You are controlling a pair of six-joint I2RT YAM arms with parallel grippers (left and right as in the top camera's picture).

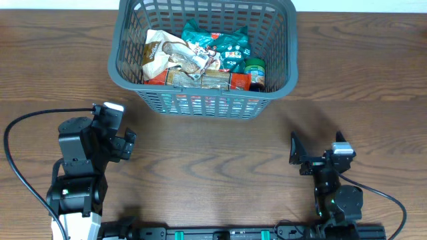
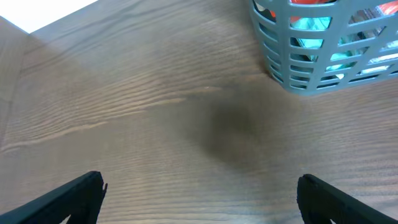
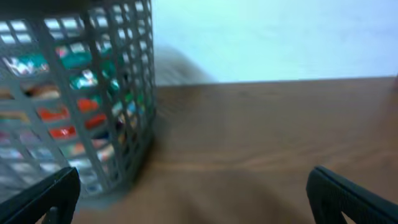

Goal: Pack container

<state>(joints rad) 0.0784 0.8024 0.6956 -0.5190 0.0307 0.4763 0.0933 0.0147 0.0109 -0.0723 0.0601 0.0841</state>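
Note:
The grey slotted container point(image 1: 203, 103) stands at the back middle of the wooden table. It holds several snack packets, a beige bag point(image 1: 159, 53), teal packets point(image 1: 223, 43) and a small dark jar point(image 1: 254, 72). My left gripper point(image 1: 127, 143) is open and empty at the front left, well short of the container, whose corner shows in the left wrist view point(image 2: 311, 68). My right gripper point(image 1: 303, 157) is open and empty at the front right. The container's lattice side shows blurred in the right wrist view point(image 3: 81, 106).
Bare wooden table point(image 1: 213, 173) lies between the two arms and in front of the container. A black cable point(image 1: 20, 127) loops from the left arm. A white wall point(image 3: 273, 37) shows beyond the table's edge in the right wrist view.

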